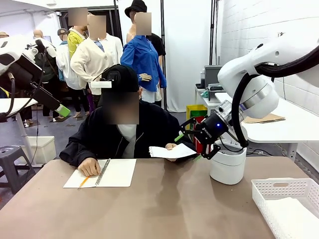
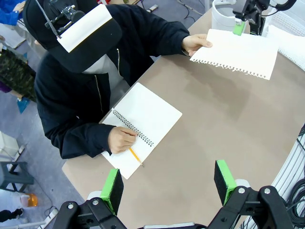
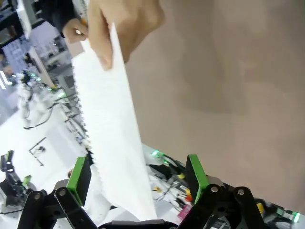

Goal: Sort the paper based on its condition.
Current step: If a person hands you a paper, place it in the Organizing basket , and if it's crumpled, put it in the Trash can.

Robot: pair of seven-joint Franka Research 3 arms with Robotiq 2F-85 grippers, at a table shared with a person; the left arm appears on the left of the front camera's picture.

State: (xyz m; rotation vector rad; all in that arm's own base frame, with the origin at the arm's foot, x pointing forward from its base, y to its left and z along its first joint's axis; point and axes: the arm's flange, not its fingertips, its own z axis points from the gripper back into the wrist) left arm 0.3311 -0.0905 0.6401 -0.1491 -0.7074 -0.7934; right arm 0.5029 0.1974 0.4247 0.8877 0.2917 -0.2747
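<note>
The right gripper (image 1: 188, 146) hangs low over the far right part of the brown table (image 1: 174, 209), its jaws wide apart. The paper (image 1: 172, 151) runs in between its two green pads (image 3: 78, 179). No pad is seen pressing on the sheet, and the right wrist view does not show whether the sheet brushes one. The sheet is flat and white, and is raised off the table. Its far end is pinched in the person's hand (image 1: 171, 146), and one long edge is ragged with torn holes.

The left gripper (image 2: 169, 183) is spread open too and empty. It is held high at the left, well apart from the paper, and looks down on the table.

On the far left of the table lies an open spiral notebook (image 1: 117, 172). The person's other hand (image 2: 121, 139) rests on it, holding a pencil (image 2: 135, 156). A white bucket (image 1: 227, 167) stands at the far right, just beside the right gripper. A white perforated basket (image 1: 279, 183) sits at the near right corner — what lies in it cannot be made out.
</note>
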